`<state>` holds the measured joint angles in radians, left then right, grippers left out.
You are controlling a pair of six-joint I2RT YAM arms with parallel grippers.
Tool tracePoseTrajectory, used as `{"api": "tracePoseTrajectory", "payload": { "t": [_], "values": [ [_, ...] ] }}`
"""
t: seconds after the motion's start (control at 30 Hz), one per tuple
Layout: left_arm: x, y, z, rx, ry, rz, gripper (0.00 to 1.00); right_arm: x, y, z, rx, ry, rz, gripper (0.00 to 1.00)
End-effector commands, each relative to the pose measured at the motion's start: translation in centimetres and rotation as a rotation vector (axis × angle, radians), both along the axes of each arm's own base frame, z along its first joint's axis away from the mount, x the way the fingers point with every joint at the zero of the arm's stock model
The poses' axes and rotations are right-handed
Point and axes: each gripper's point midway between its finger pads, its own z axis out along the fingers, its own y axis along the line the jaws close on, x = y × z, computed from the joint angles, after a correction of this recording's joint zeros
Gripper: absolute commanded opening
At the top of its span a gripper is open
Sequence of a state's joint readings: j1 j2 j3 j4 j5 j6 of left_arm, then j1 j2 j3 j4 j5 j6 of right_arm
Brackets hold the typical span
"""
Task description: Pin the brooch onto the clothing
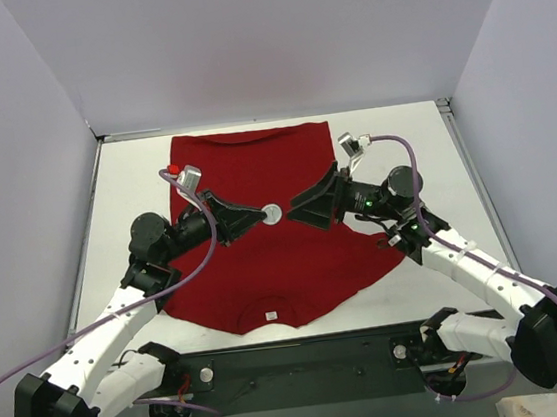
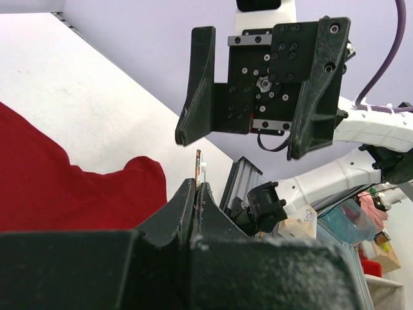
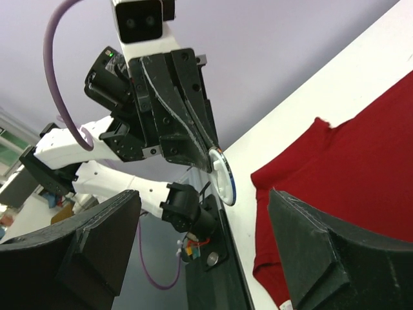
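"The brooch (image 1: 272,212): who has it?"

"The left gripper (image 1: 261,213), its fingertips pressed together on the lower edge. In the left wrist view the brooch stands edge-on, with most of the disc poking out beyond the tips. It hangs over the middle of the clothing (image 1: 254,166) and looks lifted off the cloth, not resting on it."

"And the right gripper (image 1: 299,210)?"

"Spread wide and holding nothing. It faces the left one nose to nose, with the brooch just in front of its gap."

"So a second grip on the brooch is the step in hand?"

"That's my reading. To do it well, the right fingers should close on the free half of the disc, flat on its two faces and clear of the left tips. It's a tiny thing next to those fingers, so they should line up squarely first. A skewed close would likely flick it out."

"When should the left let go?"

"Only once the right is firmly pressed on it, I'd say. If it drops, it lands on soft red fabric and would be awkward to pick up again."

"Is the pin open?"

"I can't tell. The right wrist view shows a pale back face with a dark rim, but no clasp I can make out."

"And the shirt?"

"It's spread fairly flat on the table (image 1: 423,152), collar towards the arms. That should help the pinning."
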<state>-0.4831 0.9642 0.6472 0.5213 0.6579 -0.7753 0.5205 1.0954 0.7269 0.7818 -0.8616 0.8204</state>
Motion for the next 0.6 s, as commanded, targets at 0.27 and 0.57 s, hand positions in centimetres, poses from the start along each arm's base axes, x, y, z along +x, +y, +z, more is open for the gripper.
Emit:
{"api": "tracePoseTrajectory", "payload": {
  "t": [0.27, 0.57],
  "values": [
    [-0.2, -0.2, 1.7, -0.05, -0.052, -0.031, 0.0, -0.9, 2.2, 1.2, 0.049, -0.081, 0.072, 0.63],
    [-0.6, -0.5, 1.7, -0.062, -0.053, -0.064, 0.0, -1.1, 2.8, 1.4, 0.069, -0.078, 0.093, 0.3]
  ]
}}
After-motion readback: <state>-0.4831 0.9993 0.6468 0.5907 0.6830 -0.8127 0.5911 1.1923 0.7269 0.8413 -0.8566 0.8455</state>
